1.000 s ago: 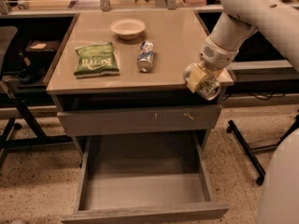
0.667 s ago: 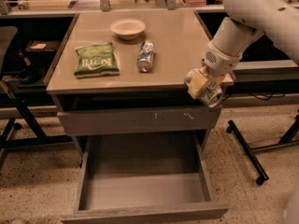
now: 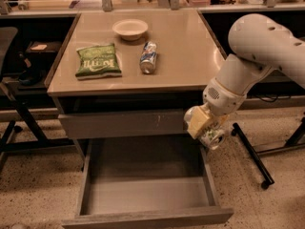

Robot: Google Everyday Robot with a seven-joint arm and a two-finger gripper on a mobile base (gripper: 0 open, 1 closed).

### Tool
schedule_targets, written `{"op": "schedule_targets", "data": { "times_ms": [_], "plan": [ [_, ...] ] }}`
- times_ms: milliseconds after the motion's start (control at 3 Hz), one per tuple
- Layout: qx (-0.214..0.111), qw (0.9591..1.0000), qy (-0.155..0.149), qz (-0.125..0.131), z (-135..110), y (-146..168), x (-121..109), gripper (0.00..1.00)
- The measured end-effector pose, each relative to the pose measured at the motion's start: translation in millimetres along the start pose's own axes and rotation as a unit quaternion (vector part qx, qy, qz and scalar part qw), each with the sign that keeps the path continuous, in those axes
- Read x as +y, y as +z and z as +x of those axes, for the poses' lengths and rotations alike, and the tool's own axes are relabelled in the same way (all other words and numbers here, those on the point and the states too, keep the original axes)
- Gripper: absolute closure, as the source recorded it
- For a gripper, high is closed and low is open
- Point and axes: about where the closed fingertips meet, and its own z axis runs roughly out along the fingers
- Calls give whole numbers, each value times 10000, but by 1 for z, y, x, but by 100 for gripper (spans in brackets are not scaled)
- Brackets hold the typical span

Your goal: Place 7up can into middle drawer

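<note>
Fingers [image 3: 199, 124] clasp 7up can [image 3: 213, 138] by right wall of open middle drawer [image 3: 143, 194], below tan countertop [image 3: 181, 56].

At the right wall of the middle drawer [image 3: 143, 197] the gripper [image 3: 204, 128] clasps the 7up can [image 3: 213, 139], fingers [image 3: 196, 123] hiding most of it; the arm [image 3: 259, 46] runs off the right edge

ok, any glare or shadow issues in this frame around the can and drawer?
Camera view: warm, dim lighting; pale glare on the tabletop near its right edge; middle drawer floor shaded, darker towards the back; gripper, jaws shut on the 7up can, lit, by the drawer's right rear corner.
</note>
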Motion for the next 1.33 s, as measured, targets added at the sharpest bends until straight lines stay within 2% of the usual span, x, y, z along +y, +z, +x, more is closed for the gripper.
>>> {"op": "schedule_targets", "data": {
  "times_ms": [333,667,1000,1333],
  "plan": [
    [96,9999,20,-61,6,8,2,100],
    [130,9991,145,-373,15,33,1,100],
    [-17,9960,502,-743,30,72,20,100],
    [84,9911,728,-1112,41,133,36,100]
  ]
}}
